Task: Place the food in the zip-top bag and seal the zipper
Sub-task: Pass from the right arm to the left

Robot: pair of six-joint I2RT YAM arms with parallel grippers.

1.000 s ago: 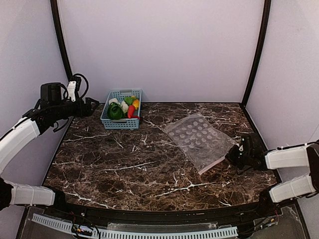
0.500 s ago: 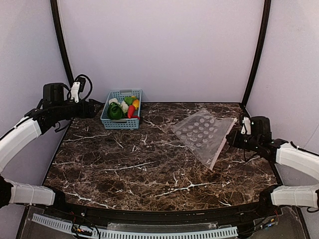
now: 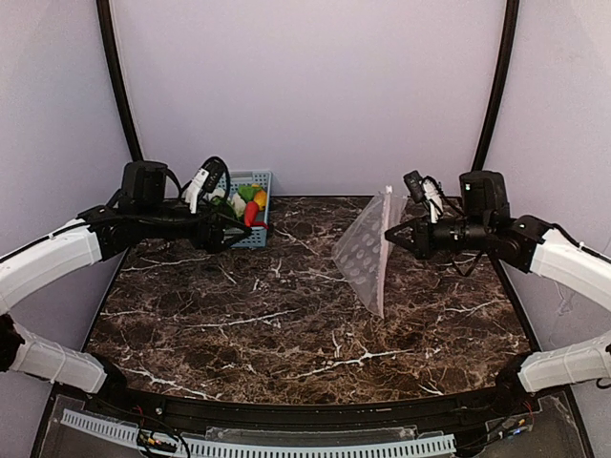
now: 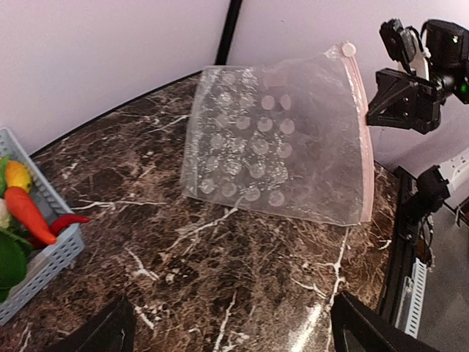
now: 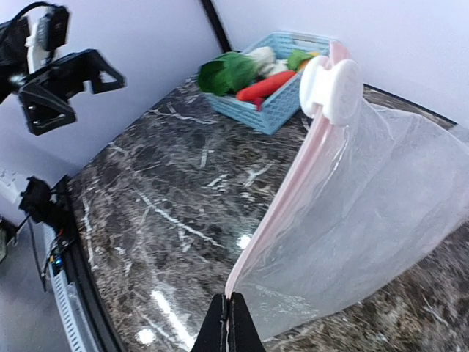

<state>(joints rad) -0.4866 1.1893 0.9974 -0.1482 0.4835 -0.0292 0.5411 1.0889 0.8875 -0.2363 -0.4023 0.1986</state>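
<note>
The clear dotted zip-top bag [image 3: 368, 250] hangs upright over the middle-right of the table, lifted by its pinkish zipper [image 5: 287, 192] edge. A white slider [image 5: 331, 88] sits at the zipper's far end. My right gripper [image 3: 392, 232] is shut on the zipper edge near its middle [image 5: 229, 323]. The food lies in the light-blue basket [image 3: 250, 239]: a green leafy piece [image 5: 227, 73], a red-orange one [image 5: 265, 84], a white one [image 5: 262, 55] and a yellow one [image 4: 16, 176]. My left gripper [image 3: 229, 231] is open and empty in front of the basket, facing the bag [image 4: 278, 150].
The basket stands at the back left against the wall, partly hidden by my left arm in the top view. Black frame posts rise at both back corners. The marble table [image 3: 286, 324] has a black rim along the front.
My right gripper has lifted the bag off the table and swung up and left, so the bag now hangs upright. My left arm has reached right, past the basket's front.
</note>
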